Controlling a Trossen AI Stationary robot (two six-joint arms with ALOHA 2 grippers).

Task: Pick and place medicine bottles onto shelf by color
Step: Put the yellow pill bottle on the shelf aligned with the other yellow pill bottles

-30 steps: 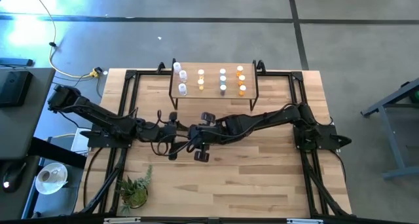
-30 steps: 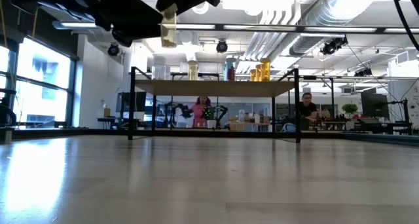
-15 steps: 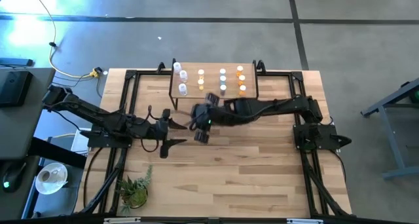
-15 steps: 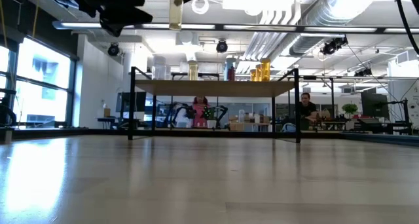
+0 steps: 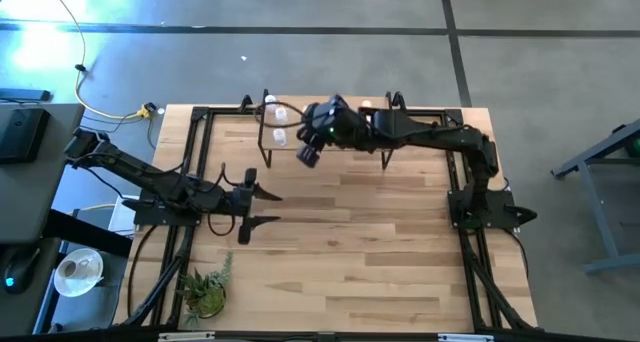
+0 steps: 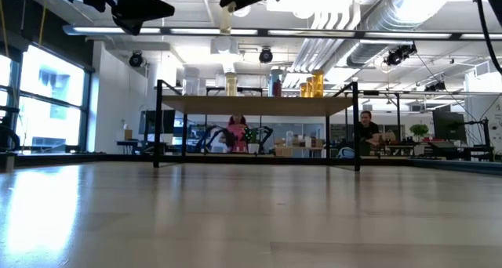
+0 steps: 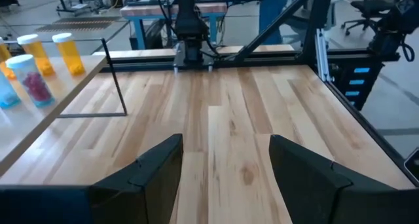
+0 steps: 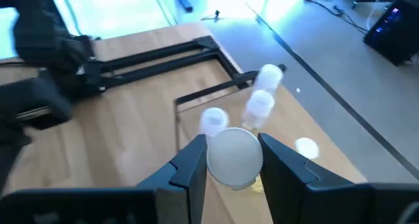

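table (image 7: 236,139): pale wood, smooth; shelf (image 6: 259,104): wood, black metal legs; bottles (image 7: 69,52): glossy plastic

We're looking at a big open workshop with a smooth grey concrete floor (image 5: 560,62) crossed by dark seam lines. Across the room there's a white ceiling full of exposed silver ducts (image 6: 376,17) and bright strip lights, plus tall windows (image 6: 47,103) on one side letting in daylight. Far benches are cluttered, with a person in pink (image 6: 238,132) and a seated person in dark clothes (image 6: 367,130). A yellow cable (image 5: 110,110) trails over the floor beside a dark side table (image 5: 25,132).
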